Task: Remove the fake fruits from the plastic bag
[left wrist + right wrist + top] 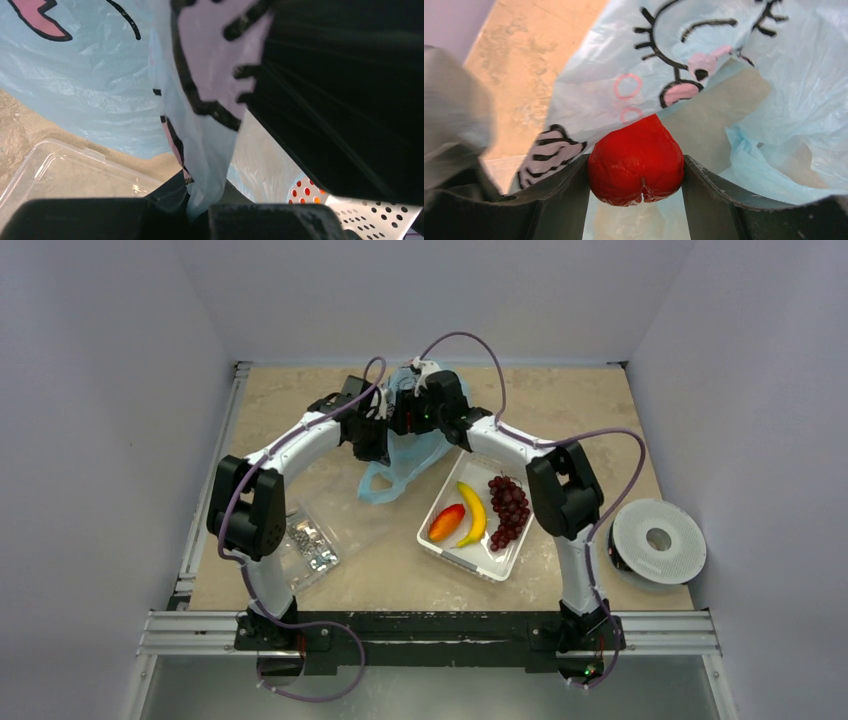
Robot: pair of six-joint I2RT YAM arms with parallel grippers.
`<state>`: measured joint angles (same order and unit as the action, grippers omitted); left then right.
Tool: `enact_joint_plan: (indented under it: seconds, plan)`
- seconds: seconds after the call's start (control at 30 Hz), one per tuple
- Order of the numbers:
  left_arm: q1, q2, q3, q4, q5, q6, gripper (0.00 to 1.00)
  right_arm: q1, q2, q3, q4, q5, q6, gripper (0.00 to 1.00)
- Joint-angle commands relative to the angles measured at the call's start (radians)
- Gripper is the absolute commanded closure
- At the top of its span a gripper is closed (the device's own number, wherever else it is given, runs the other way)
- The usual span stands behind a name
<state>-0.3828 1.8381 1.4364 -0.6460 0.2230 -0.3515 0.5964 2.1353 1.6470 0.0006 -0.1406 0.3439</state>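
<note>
Partly done: grape bunch (508,508) and mango (446,522) already lie in the tray (500,568), near right. Left gripper (200,212) is pinched together on a fold of the plastic bag (400,465), far centre; the film is thin, crinkly, translucent blue. Right gripper (636,185) is clamped on the small red fruit (634,150), glossy and rounded, at the bag's mouth. Whether more fruit remains inside: cannot tell.

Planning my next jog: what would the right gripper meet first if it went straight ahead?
Likely the plastic bag: its printed film hangs just beyond the gripped red fruit; depth is unclear.
</note>
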Motion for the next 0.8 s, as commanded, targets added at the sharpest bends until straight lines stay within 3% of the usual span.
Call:
enact_joint_plan:
  seconds: [0.0, 0.4, 0.77]
  plan:
    - [-0.004, -0.021, 0.038, 0.008, -0.005, 0.003, 1.00, 0.005, -0.100, -0.020, 0.004, -0.057, 0.022, 1.00]
    - [-0.005, -0.024, 0.039, 0.006, -0.017, 0.007, 1.00, 0.005, -0.353, -0.243, -0.023, -0.102, -0.016, 1.00]
    - [-0.003, 0.003, 0.058, -0.013, -0.024, 0.013, 1.00, 0.004, -0.655, -0.572, -0.007, -0.111, 0.053, 1.00]
